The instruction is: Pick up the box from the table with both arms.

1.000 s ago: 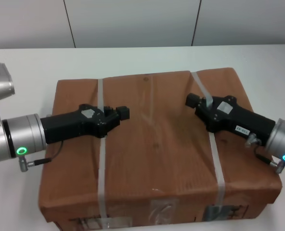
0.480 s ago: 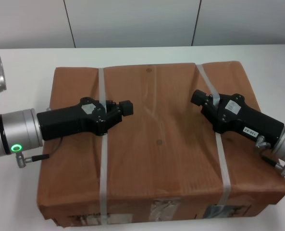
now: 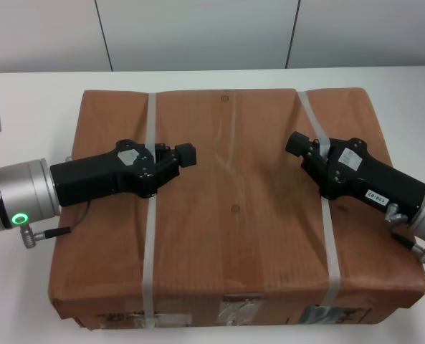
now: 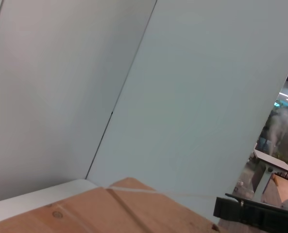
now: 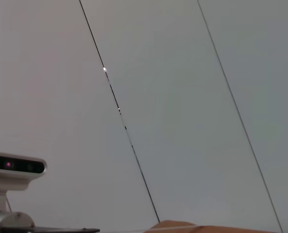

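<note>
The box fills the near-centre of the table. Left gripper holds the left strap, right gripper the right strap. Both are shut. Wall panels stand far behind.

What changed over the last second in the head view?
The box now fills more of the view, its top flatter and far edge higher. The left pincer and right pincer rode with it, each shifting slightly rightward. Both still hold the whitish straps. The table looks unchanged.
</note>
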{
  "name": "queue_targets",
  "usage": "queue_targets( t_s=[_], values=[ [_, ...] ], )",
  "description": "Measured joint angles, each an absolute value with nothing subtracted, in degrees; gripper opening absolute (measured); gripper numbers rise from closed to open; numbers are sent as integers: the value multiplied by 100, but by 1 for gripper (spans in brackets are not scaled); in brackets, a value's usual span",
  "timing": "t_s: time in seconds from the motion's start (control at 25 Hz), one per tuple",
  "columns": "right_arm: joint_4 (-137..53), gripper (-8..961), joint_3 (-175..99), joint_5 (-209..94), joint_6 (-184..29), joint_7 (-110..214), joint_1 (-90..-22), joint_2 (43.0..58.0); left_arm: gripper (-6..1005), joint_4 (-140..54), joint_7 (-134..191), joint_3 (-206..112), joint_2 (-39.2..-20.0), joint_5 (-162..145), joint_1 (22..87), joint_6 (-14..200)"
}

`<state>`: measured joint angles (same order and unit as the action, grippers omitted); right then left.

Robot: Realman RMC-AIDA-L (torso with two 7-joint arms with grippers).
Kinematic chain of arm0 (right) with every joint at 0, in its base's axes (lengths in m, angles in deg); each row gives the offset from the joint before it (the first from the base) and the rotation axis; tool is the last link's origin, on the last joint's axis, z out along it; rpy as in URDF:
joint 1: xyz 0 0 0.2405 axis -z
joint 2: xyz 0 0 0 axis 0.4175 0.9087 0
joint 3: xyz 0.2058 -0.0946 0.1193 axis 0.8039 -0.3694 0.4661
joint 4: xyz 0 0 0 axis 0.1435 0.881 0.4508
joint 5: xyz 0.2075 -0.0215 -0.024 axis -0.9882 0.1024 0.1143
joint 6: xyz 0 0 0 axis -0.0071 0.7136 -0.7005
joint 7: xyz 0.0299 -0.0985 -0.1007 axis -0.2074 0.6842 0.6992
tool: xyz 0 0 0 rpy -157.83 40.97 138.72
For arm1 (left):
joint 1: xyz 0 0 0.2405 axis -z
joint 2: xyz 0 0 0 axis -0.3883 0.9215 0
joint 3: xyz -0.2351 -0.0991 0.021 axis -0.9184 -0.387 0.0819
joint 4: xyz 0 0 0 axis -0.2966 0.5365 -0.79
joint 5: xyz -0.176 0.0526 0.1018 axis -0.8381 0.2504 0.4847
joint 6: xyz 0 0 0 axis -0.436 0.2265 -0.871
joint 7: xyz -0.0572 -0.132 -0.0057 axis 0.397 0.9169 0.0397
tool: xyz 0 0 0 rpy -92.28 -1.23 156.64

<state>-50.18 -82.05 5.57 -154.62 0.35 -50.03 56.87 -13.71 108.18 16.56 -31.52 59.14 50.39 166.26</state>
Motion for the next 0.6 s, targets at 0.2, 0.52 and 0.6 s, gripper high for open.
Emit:
queue_targets(
  t_s=[0.2, 0.52, 0.6],
  values=[
    [-5016, 22, -8205, 556, -15528, 38, -4995, 5687, 58, -1370, 10809, 1654, -3148, 5884, 5026, 16649],
    [-5016, 21, -8204, 551, -15643, 40, -4986, 5687, 58, -1370, 10805, 1643, -3147, 5834, 5025, 16733],
    [-5017, 21, -8205, 551, -15692, 59, -4983, 5687, 58, -1370, 10804, 1643, -3142, 5828, 5026, 16746]
  ],
)
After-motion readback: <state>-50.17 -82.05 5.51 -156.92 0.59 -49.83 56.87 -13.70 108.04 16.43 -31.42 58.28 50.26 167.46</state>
